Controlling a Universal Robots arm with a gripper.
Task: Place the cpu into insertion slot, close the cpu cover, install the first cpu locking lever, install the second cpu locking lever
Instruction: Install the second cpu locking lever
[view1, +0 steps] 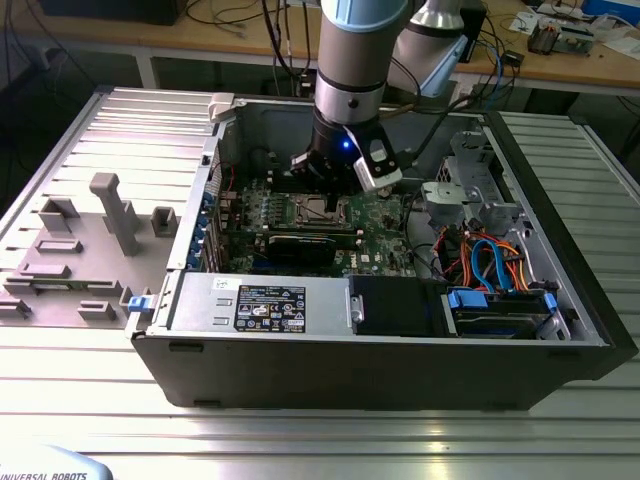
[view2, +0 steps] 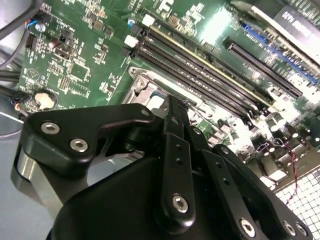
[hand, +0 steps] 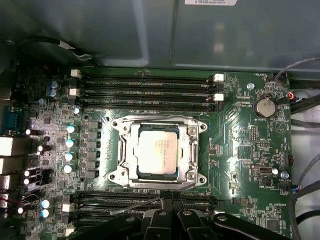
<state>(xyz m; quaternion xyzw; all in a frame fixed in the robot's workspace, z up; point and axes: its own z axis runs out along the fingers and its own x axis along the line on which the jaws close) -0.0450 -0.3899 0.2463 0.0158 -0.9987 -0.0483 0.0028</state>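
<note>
Hovering over the motherboard (view1: 385, 215) inside the open PC case (view1: 560, 330), the gripper (view1: 322, 178) sits just above the insertion slot (view1: 318, 208) in the exterior view. First wrist view adds detail: cpu (hand: 158, 150) seated in slot (hand: 159, 152), cpu cover (hand: 192, 150) down around it. Second wrist view: fingers (view2: 176, 125) pressed together w/ nothing between, tips near the slot edge by the memory slots (view2: 200, 75).

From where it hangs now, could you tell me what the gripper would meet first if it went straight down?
Probably the socket's edge: the gripper points at the board just beside the cover, near the black memory slots. Depth is hard to judge.
</note>
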